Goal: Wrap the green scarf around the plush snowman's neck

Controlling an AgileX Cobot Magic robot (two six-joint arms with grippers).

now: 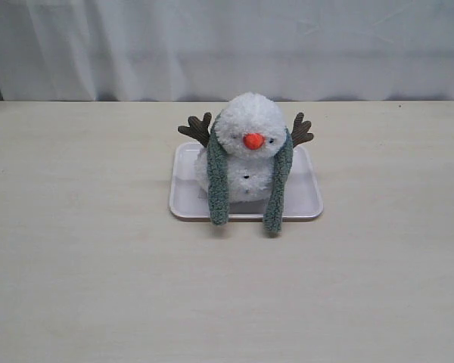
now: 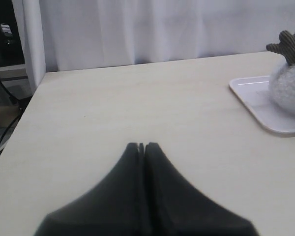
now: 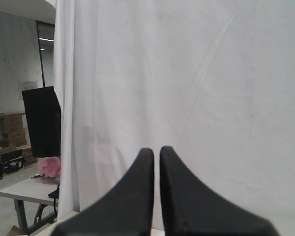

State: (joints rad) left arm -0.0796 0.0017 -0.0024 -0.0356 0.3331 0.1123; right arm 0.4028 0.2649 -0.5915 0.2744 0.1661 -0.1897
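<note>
A: So, what do we see on the left?
B: We see the left gripper (image 2: 141,145), closed and empty, above the table (image 2: 113,98).
A: Mid-table?
B: The plush snowman (image 1: 247,151) sits on a white tray (image 1: 183,198). The green scarf (image 1: 218,185) is draped behind its head, with both ends hanging in front.
A: On the right?
B: The right gripper (image 3: 156,150), closed and holding nothing, faces a white curtain (image 3: 187,73).

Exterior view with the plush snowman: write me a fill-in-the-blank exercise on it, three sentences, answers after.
The fluffy white plush snowman sits on a flat rectangular ___ tray. The long fuzzy grey-green scarf hangs on the snowman with ___ ends down its front, past the tray's front edge. Its round nose is ___.
Missing words: white; both; orange.
</note>
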